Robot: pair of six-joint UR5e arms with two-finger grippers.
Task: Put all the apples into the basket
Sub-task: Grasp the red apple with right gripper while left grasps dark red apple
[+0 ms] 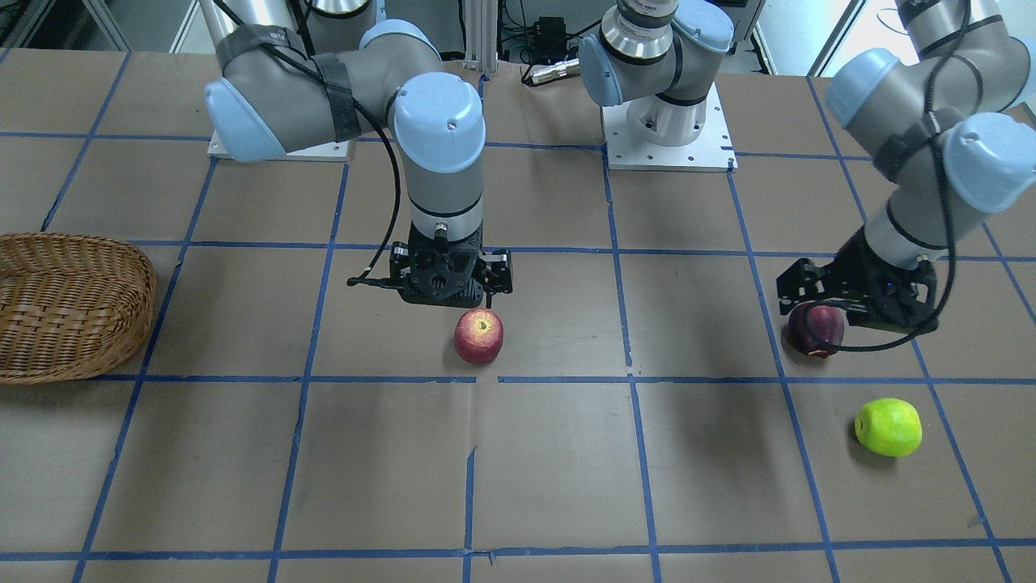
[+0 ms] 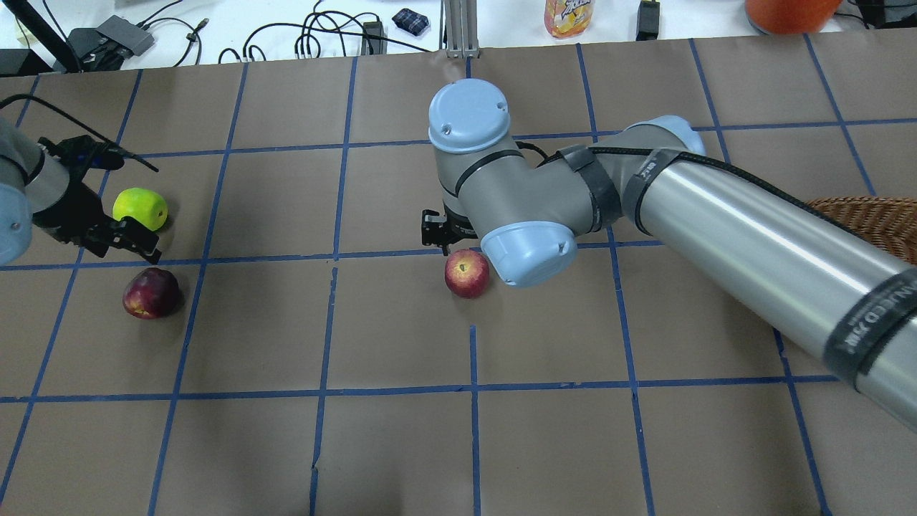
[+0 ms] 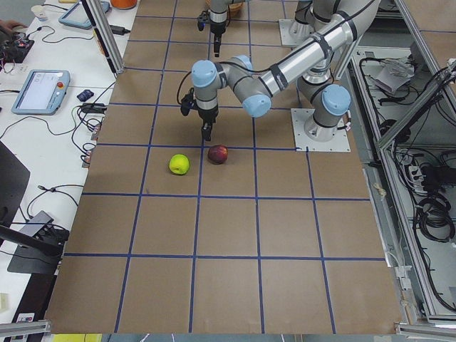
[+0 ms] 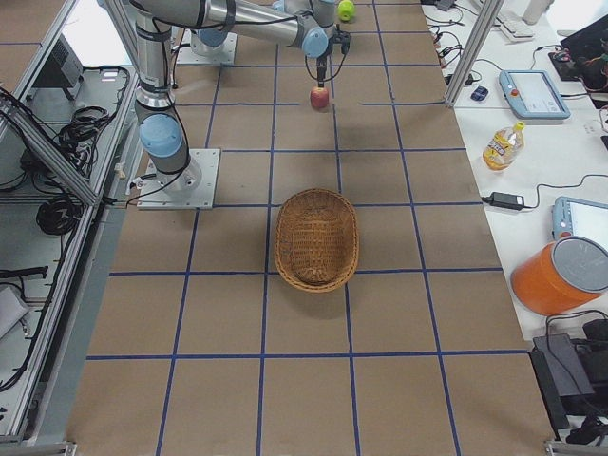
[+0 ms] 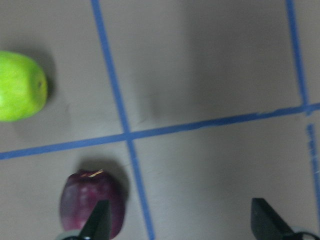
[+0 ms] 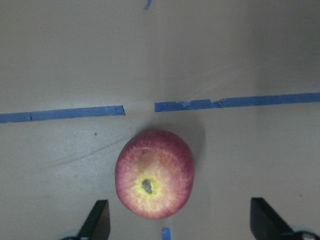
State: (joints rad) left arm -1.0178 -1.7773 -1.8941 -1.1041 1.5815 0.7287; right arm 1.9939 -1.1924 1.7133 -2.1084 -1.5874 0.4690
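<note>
Right claw (image 6: 180,217), fingers spread wide, hovers over the red apple (image 6: 154,174) on the tabletop (image 1: 550,470). The fruit sits off-centre toward one finger, so centring before descending and closing across its widest girth looks wise. Further off, the left claw (image 5: 180,217), also apart, hangs above the maroon apple (image 5: 92,204), with the green apple (image 5: 20,86) near. The basket (image 4: 281,237) lies empty, well apart.

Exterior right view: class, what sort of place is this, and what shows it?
Most likely a robotics lab or test cell: robot arms bolted to a table taped in a blue grid, a control pendant on the side bench, and loose cables beside the frame.
</note>
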